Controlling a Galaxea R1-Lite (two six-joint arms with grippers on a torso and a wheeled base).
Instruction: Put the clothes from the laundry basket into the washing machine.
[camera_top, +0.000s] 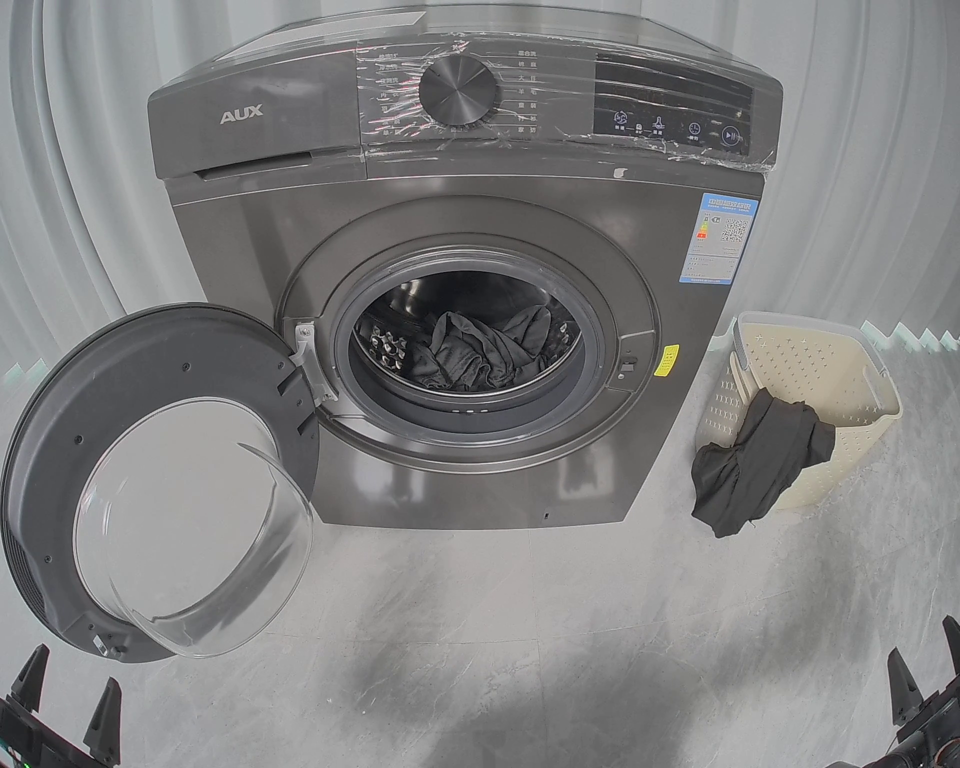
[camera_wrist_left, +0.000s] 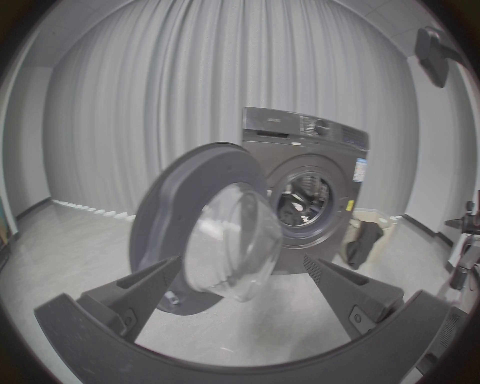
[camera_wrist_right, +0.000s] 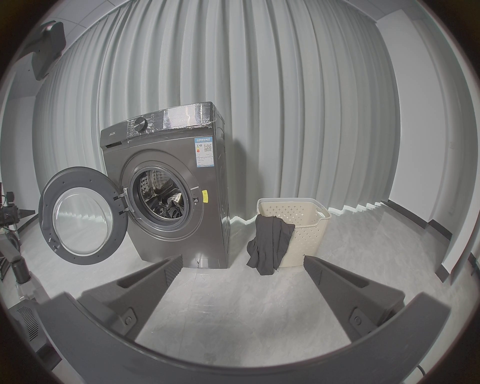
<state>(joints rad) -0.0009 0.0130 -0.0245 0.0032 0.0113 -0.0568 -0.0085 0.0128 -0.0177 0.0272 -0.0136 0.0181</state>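
Left gripper (camera_top: 67, 700) spread wide and empty, low near the swung-open door (camera_top: 150, 350). Dark clothes (camera_top: 480, 350) already in the washing machine (camera_top: 470, 490) drum; seemingly one dark garment (camera_top: 765, 460) left, draped over the laundry basket (camera_top: 840, 370) rim. Right gripper (camera_top: 925, 670) agape too, empty, well apart from it.

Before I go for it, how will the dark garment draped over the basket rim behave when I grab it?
The dark garment is probably floppy: it hangs in folds over the rim of the laundry basket. It will likely trail below the grip, since much of it hangs down the outside wall. The perforated laundry basket looks light and may shift or tip if the cloth snags.
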